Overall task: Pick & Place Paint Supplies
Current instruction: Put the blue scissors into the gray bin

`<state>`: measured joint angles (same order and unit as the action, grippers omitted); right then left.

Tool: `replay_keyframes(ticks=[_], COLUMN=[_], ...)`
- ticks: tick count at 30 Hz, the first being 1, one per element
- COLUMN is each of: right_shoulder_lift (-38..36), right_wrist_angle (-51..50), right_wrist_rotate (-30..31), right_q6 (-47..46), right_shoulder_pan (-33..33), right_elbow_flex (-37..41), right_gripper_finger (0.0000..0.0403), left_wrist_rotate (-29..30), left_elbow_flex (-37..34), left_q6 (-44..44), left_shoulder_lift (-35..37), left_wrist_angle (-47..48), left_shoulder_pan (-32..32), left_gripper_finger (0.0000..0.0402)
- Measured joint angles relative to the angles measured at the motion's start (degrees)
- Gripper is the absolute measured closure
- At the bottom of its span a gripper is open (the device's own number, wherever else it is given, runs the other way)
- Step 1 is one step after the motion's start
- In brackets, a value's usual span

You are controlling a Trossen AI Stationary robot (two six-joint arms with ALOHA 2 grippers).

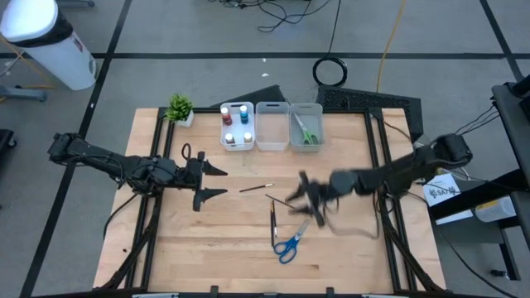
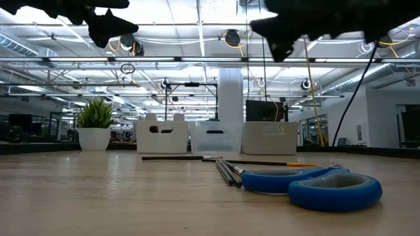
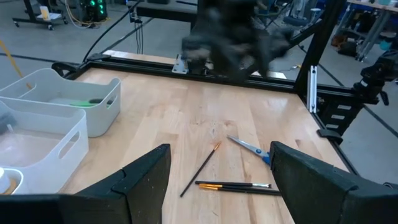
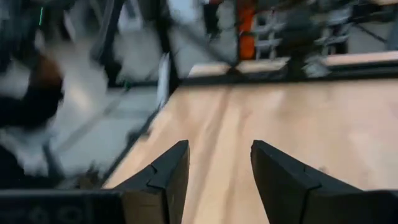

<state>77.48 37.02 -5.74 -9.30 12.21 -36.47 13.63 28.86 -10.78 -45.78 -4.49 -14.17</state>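
— While the right hand (image 1: 308, 199) is hanging over the middle of the bench (image 1: 166, 248), how are its fingers sitting?

— They are standing moderately apart and holding nothing; the right wrist view is showing bare wood between them.

— Which way is the work lying from it?

— The blue scissors (image 1: 290, 242) are lying just toward the front edge from that hand, with their long axis slanting and the handles nearest the edge. The two dark brushes (image 1: 273, 223) are lying side by side next to them, running front to back, and a single brush (image 1: 256, 188) is lying crosswise toward the left hand (image 1: 217, 181).

— And the left hand?

— It is waiting wide open and empty, well apart from the scissors, so the right arm looks better placed.

— What are the bins holding?

— The left bin (image 1: 237, 126) is holding paint bottles (image 1: 236, 120), the middle bin (image 1: 272, 126) is looking empty, and the right bin (image 1: 305, 126) is holding green scissors (image 1: 305, 131).
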Motion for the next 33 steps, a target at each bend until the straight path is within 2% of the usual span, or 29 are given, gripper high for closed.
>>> replay_keyframes(ticks=[3,6,8,14,17,22,25,33], right_shoulder_lift=[4.3,10.9,15.6,28.3,32.1,34.0,34.0,33.8], right_wrist_angle=[-0.9,-4.6,-11.3,-42.9,-52.2,-54.6,-56.8,-59.3], right_wrist_rotate=[5.6,8.8,8.7,8.8,8.6,4.1,3.6,11.5], right_q6=[5.2,6.9,6.9,7.8,10.1,8.7,6.3,-3.8], right_shoulder_pan=[9.3,15.2,16.5,16.3,16.0,14.5,13.5,11.0], right_elbow_flex=[-1.2,-6.1,-11.4,-28.2,-33.2,-35.2,-35.2,-33.8], right_gripper_finger=[0.0245,0.0237,0.0226,0.0179,0.0153,0.0131,0.0129,0.0143], left_wrist_rotate=[0.0,0.0,0.0,0.0,0.0,0.0,0.0,0.0], left_elbow_flex=[0.0,0.0,0.0,0.0,0.0,0.0,0.0,0.0], left_q6=[0.1,0.1,0.1,0.1,0.1,0.1,0.1,-0.2], left_shoulder_lift=[0.0,0.0,0.0,0.0,0.0,0.0,0.0,0.0], left_wrist_angle=[-0.1,0.0,0.0,-0.1,0.0,0.1,0.1,0.1], left_shoulder_pan=[0.0,0.0,0.0,0.0,0.0,0.0,0.0,0.0], left_gripper_finger=[0.0117,0.0117,0.0117,0.0117,0.0117,0.0117,0.0117,0.0117])
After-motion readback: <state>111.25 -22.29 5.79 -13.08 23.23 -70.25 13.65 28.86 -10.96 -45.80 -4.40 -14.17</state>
